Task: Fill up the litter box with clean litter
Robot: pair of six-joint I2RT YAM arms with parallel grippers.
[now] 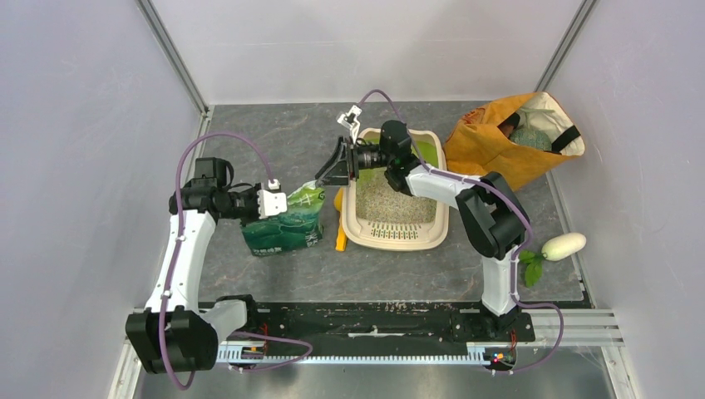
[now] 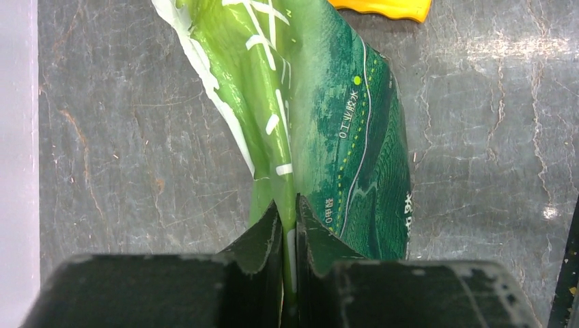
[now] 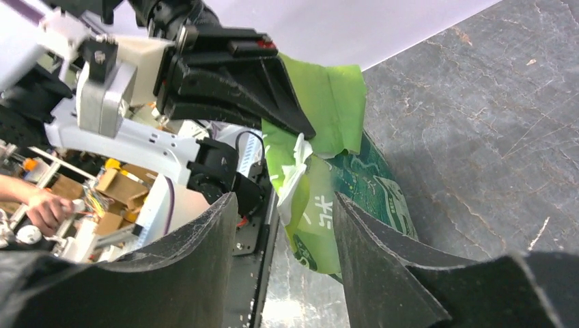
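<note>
The litter box (image 1: 446,219) has a beige rim, a green inside and a slotted grate (image 1: 394,233) at its near end. Pale grey-beige clean litter (image 1: 389,200) covers its floor. A green printed bag (image 1: 285,226) stands left of the box. My left gripper (image 1: 277,203) is shut on the bag's upper edge (image 2: 289,212). My right gripper (image 1: 326,172) is open, just left of the box, at the bag's top corner. In the right wrist view the bag (image 3: 321,212) shows between my spread fingers (image 3: 283,201), not touched.
An orange scoop (image 1: 340,239) lies against the box's left side and shows in the left wrist view (image 2: 382,7). An orange fabric bag (image 1: 499,145) stands at the back right. A white vegetable (image 1: 564,246) with green leaves (image 1: 531,267) lies at the right edge.
</note>
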